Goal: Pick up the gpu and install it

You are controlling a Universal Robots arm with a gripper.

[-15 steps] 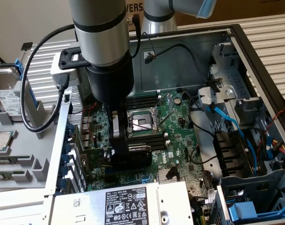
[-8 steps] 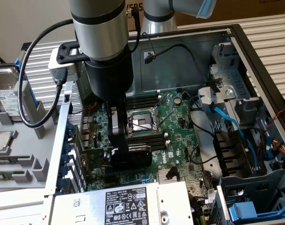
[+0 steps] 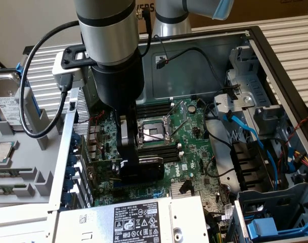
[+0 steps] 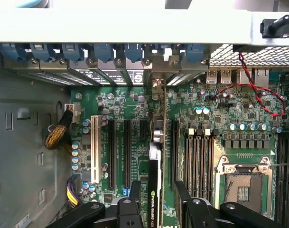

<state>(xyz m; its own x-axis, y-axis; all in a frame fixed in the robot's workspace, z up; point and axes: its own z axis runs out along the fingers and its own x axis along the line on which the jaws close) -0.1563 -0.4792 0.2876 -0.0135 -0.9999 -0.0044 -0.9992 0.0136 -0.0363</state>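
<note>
the end effector [image 4: 156,202] is down inside the open computer case [image 3: 275,55], its fingers [image 4: 184,202] spread on either side of the gpu [image 4: 154,185], which stands on edge between them. whether the pads press the card, i can't tell. the card sits among the expansion slots [image 4: 126,147] of the green motherboard [image 3: 186,147], its bracket end toward the rear slot openings, the empty cpu socket [image 3: 152,132] close by.

gpu [image 3: 143,163] partly behind gripper [image 3: 127,169], power supply [image 3: 138,220] cropped
</note>
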